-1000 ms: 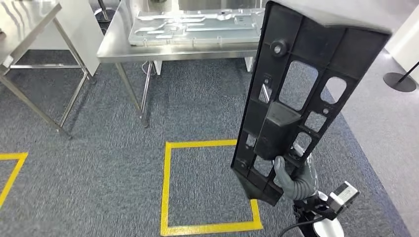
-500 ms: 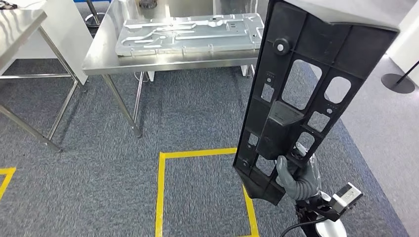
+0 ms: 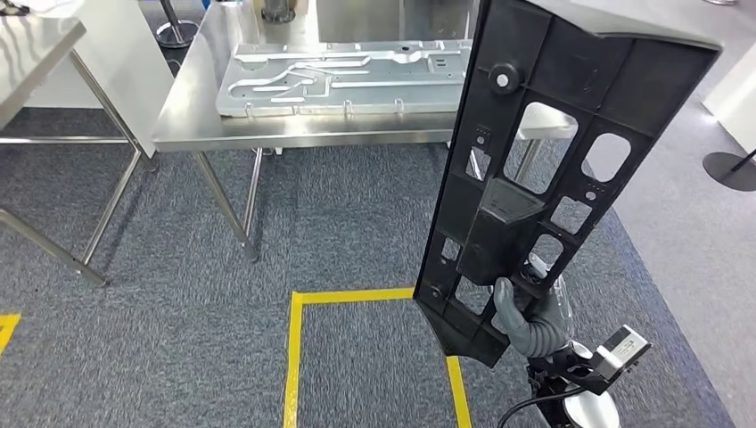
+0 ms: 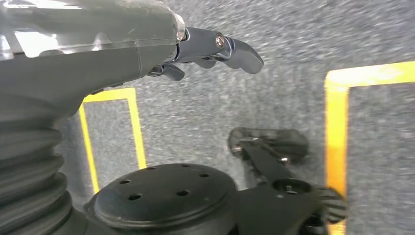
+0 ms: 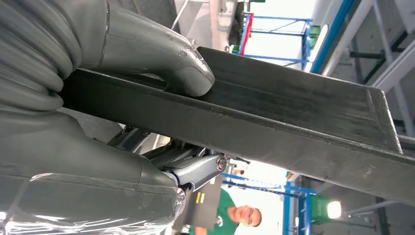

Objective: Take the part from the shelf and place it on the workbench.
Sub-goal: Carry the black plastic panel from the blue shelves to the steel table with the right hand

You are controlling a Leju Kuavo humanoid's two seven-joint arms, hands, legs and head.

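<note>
Part: a long black plastic panel with cut-out windows is carried upright and a bit tilted, off the shelf already and held up over the carpet (so the pick-up half can be counted as done).

Right hand: the right hand is closed around the panel's lower end, thumb on the near face and the other fingers tucked behind it.

Left hand: the left hand is hanging over the floor with nothing in it, fingers stretched out and apart.

Counter: a steel counter is seen ahead, not yet reached. A grey metal sheet is already lying on it, so free room looks tight on that side.

Still left: the panel has to be brought over the counter, laid down and let go. Probably a bit past halfway, judging by the gap.

Floor: yellow tape is laid out as a box on the grey carpet, just in front of the robot.

Head view extras: the whole panel, the counter and the distance between them can be judged here.

Right wrist extras: the thumb is shown hooked over the panel's edge. A person is also caught in the background beyond it.

Left wrist extras: the idle hand is confirmed here, plus tape on the carpet.
</note>
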